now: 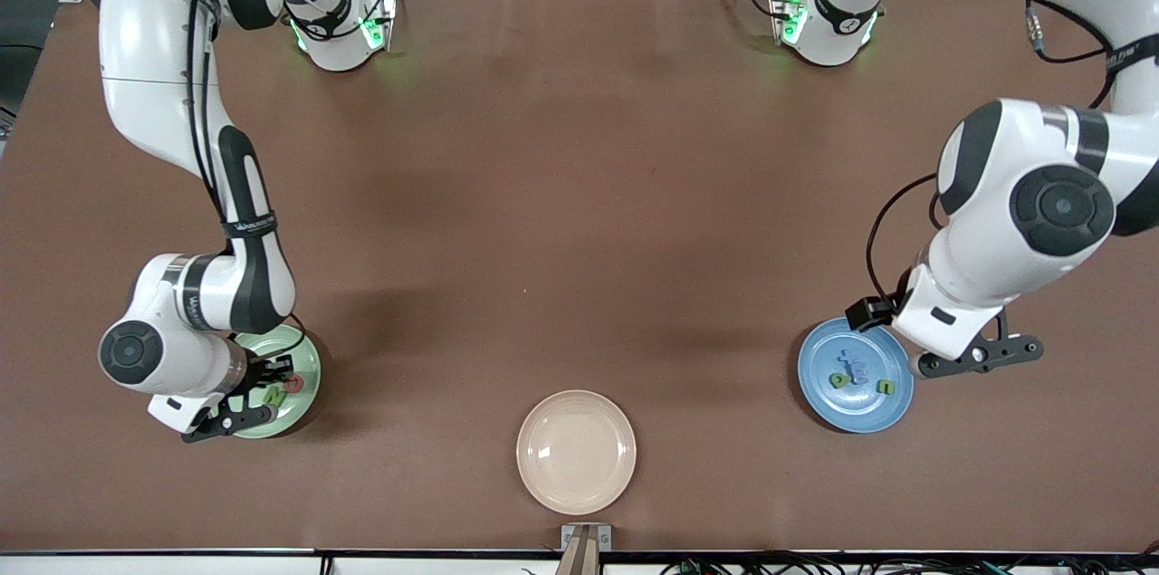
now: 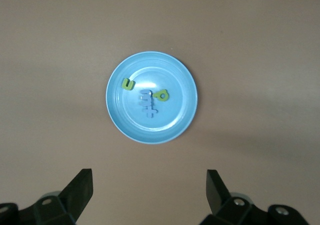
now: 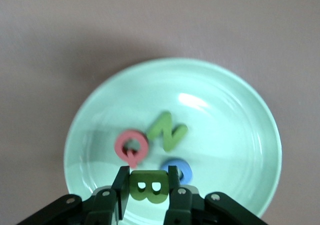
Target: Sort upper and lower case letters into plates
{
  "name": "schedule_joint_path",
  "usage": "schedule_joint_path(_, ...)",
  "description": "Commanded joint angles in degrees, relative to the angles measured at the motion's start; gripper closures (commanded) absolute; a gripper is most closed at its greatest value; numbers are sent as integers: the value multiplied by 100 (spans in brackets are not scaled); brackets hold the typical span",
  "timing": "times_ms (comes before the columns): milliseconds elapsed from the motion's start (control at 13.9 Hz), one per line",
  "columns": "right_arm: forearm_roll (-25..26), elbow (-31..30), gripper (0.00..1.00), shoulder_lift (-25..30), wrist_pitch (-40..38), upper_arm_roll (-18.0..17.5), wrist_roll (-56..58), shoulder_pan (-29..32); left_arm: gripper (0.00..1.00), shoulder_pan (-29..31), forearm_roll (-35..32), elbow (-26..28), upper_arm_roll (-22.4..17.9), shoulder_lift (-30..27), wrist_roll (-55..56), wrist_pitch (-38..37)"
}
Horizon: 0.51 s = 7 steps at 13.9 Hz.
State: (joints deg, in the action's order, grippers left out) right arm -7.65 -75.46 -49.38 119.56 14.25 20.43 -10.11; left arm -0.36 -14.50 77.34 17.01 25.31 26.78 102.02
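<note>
The pale green plate [image 3: 240, 110] lies at the right arm's end of the table; red Q [image 3: 131, 146], green N [image 3: 167, 130] and what seems a blue G [image 3: 180, 169] are seen lying in it, while green B [image 3: 148, 186] is held flat over it. The blue plate [image 2: 175, 77] at the left arm's end holds green a [image 2: 162, 94], green u [image 2: 128, 84], blue m [image 2: 145, 98] and blue t [image 2: 149, 112], laid flat.

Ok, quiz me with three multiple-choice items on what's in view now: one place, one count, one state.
1. The right gripper is over:
A. the cream plate
B. the pale green plate
C. bare table

2. Letters lying in the blue plate:
A. one
B. four
C. seven

3. The left gripper is:
A. open and empty
B. shut on a letter
C. shut on a plate rim

Answers:
1 B, the pale green plate lies under it, green B pinched.
2 B, two green and two blue pieces show.
3 A, fingers wide apart above the blue plate.
</note>
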Motion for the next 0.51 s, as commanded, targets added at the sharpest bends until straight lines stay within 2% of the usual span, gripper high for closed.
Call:
schedule_joint_path(0,1,-153,73,149,-380,-133,329,175,0,27,105,158,74,-482,-147,-243)
schedule_joint_path(72,1,-179,60,140,-433,-133,356,193,0,27,227,150,83,-614,-156,-488)
schedule_joint_path(144,1,-180,32,140,-425,-133,356,211,0,10,341,185,48,-807,-165,-595)
schedule_joint_path(216,-8,-180,13,140,-425,-133,339,211,0,18,386,194,57,-948,-165,-709)
schedule_joint_path(361,-17,-136,0,157,-408,-142,321,193,0,27,456,185,92,-1159,-322,-999)
schedule_joint_path(433,0,-127,0,192,-425,-150,304,150,0,19,465,194,92,-1291,-567,-1122)
